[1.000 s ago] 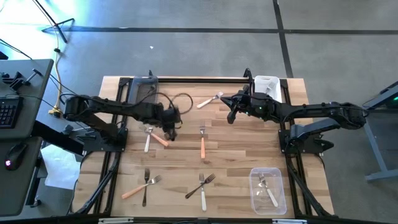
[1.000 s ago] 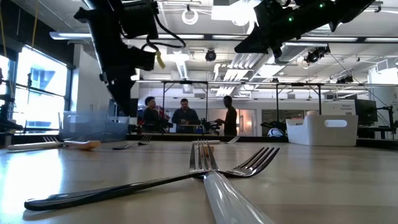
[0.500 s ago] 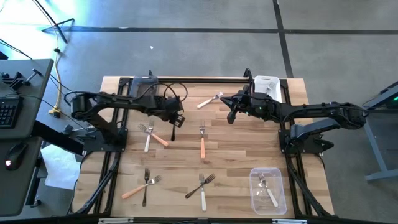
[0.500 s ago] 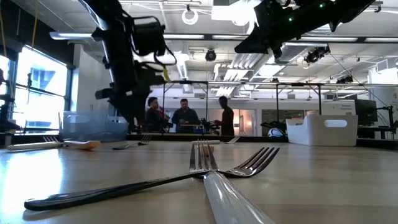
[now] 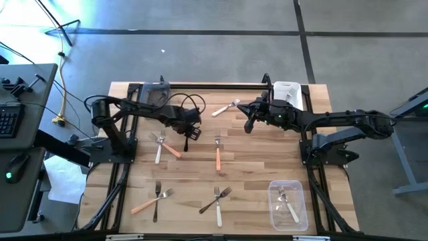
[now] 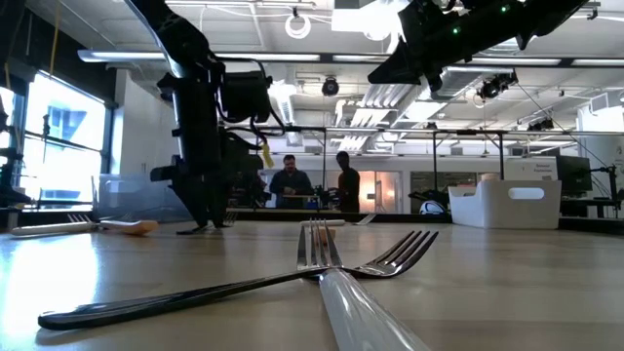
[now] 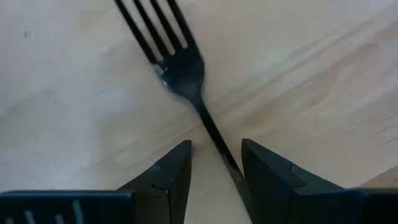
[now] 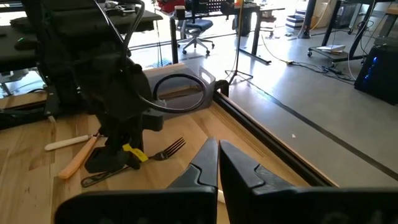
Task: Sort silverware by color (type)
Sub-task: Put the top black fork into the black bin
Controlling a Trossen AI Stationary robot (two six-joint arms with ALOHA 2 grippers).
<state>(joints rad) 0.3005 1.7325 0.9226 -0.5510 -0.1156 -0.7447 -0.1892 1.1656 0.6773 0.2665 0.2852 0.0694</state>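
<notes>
- Currently left gripper (image 7: 211,165) is part open around a black fork's handle, above the table's (image 5: 254,157) back half; right gripper (image 8: 217,163) shut, empty, waiting near the white bin (image 5: 287,90)
- Sorted so far, I judge: forks in clear bin (image 5: 286,204); roughly eight loose forks remain; early stage

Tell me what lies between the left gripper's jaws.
In the left wrist view, the thin handle of a black fork runs between the left gripper jaws, close against one of them.

Grey floor (image 5: 200,53); bright window (image 6: 58,136)
</notes>
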